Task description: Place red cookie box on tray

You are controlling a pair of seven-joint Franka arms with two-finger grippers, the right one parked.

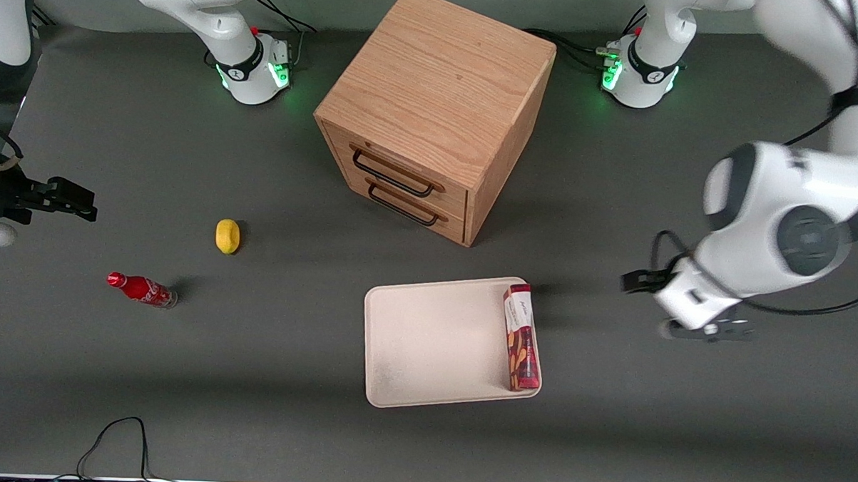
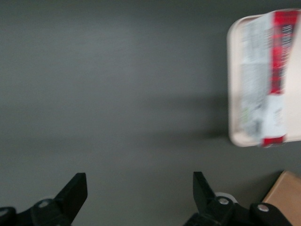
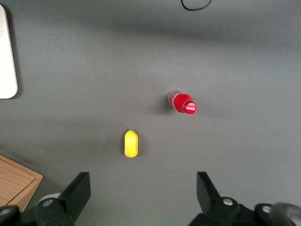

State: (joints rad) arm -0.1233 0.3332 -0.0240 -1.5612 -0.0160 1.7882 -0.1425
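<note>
The red cookie box lies flat on the off-white tray, along the tray's short side toward the working arm's end of the table. My left gripper hangs above the bare mat beside the tray, apart from the box, toward the working arm's end. It is open and empty. In the left wrist view the gripper has its fingers spread wide over grey mat, and the box rests on the tray.
A wooden drawer cabinet stands farther from the front camera than the tray; its corner shows in the left wrist view. A yellow fruit and a small red soda bottle lie toward the parked arm's end. A black cable loops at the near edge.
</note>
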